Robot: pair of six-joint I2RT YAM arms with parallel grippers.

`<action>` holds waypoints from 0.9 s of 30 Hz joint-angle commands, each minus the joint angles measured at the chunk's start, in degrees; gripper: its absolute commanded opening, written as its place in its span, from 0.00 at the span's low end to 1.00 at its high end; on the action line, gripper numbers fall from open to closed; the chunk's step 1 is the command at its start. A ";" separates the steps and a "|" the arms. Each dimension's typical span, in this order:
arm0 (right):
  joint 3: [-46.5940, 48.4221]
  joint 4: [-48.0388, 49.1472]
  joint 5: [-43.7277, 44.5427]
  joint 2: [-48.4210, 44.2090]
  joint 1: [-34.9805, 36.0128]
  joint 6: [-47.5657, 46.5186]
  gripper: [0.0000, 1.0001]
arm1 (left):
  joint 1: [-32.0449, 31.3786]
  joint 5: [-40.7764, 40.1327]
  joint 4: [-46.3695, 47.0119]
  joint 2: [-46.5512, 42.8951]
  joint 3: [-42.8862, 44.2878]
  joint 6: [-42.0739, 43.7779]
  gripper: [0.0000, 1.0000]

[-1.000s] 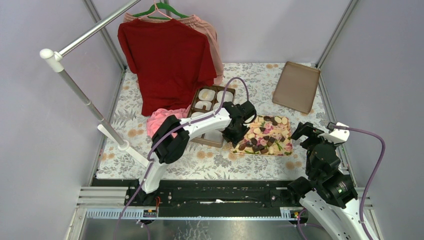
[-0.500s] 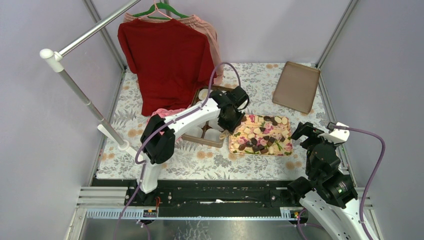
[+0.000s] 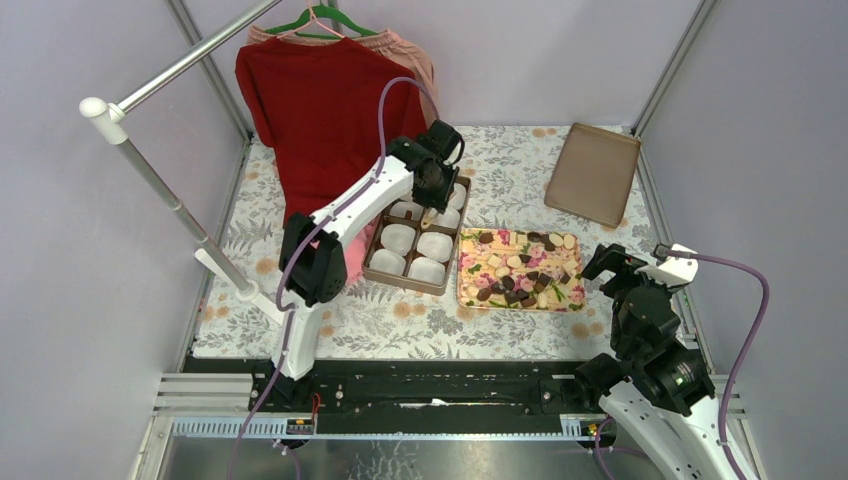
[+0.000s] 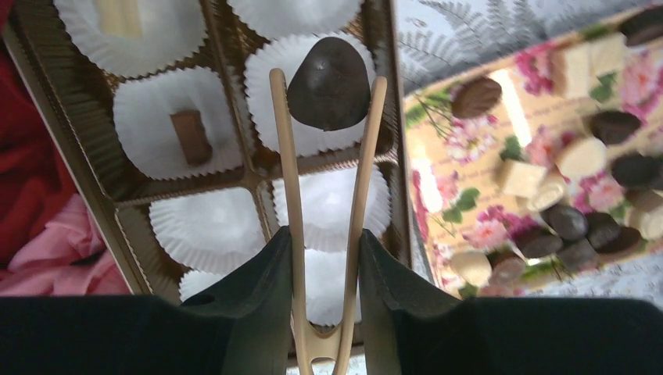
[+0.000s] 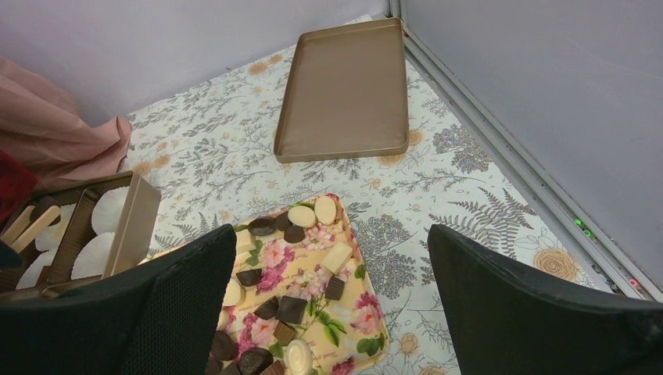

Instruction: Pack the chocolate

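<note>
Left gripper [image 4: 324,234] is closed part-way on the handle end of a pair of wooden tongs [image 4: 285,156], fingers pressing both legs inward. The tong tips pinch one dark chocolate piece [image 4: 329,83], rounded and roughly teardrop-shaped. The piece sits straight out ahead of the fingers, at the far end of the tongs and clear of the finger pads themselves. It hangs over a white paper cup [image 4: 266,98] in the right-hand column of the gold box [image 3: 410,282]; whether it touches the paper cannot be told. Two other cups in the box are filled: a small brown piece [image 4: 190,137] in the cup to the left and a pale piece [image 4: 117,16] beyond that. The nearer cups look unfilled. The remaining chocolate [image 3: 520,285], dark and cream pieces mixed, lies loose on the flower-patterned tray [image 5: 361,316], just to the right of the box. Right gripper [image 5: 331,258] is spread wide with nothing between the fingers, raised near the right end of the tray and well apart from the box. A flat brown lid [image 3: 592,172] lies at the far right corner of the table.
</note>
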 commanded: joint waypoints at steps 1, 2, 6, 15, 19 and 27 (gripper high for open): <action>0.17 2.10 1.06 0.89 0.26 -0.54 1.00 | 1.95 -1.55 0.56 3.98 3.50 0.81 0.25; 0.16 2.09 1.10 0.96 0.23 -0.54 1.00 | 2.18 -1.53 1.14 4.48 3.67 0.95 0.25; 0.29 2.09 1.01 1.12 0.23 -0.55 1.00 | 3.02 -1.16 3.82 6.05 3.81 1.47 0.26; 0.28 1.84 0.92 1.25 0.28 -0.43 1.00 | 4.06 -1.33 9.47 9.75 3.54 2.17 0.28; 0.27 1.83 0.92 1.25 0.26 -0.45 1.00 | 4.53 -1.11 11.60 11.09 3.89 2.07 0.29; 0.34 1.77 0.89 1.29 0.22 -0.45 1.00 | 5.25 -1.03 14.37 13.70 4.57 2.44 0.31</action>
